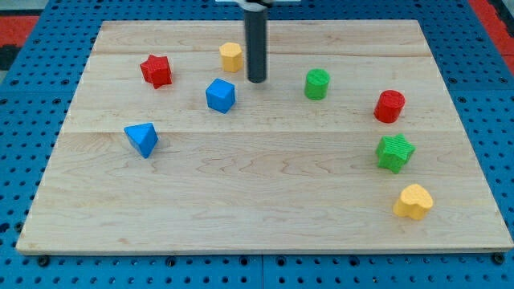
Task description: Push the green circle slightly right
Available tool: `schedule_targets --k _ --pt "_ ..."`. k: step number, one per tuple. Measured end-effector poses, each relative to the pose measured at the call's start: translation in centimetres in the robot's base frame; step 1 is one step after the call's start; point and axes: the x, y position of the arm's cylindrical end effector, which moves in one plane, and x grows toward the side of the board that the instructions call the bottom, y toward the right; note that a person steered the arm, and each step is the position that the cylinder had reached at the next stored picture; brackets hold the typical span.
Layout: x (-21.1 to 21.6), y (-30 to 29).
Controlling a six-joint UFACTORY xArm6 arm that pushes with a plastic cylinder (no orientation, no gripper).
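My tip (256,81), a plain dark rod end without jaws, rests on the wooden board (265,193). The green cylindrical circle block (317,83) stands apart to its right; the yellow block (231,57) sits just left.

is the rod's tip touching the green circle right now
No, my tip stands apart from the green circle, on its view-left side with bare board between them.

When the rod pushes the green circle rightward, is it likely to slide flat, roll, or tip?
The green circle stands upright on a flat end, so it will probably slide, not roll. It looks squat, so tipping seems unlikely. My tip sits at its left with a gap; an off-centre contact might deflect it, given the round side.
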Motion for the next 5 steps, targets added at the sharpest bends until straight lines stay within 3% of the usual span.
schedule_targets --k 2,4,5 --pt "2.2 9.2" --pt "-0.5 8.9" --pt "-0.5 12.5"
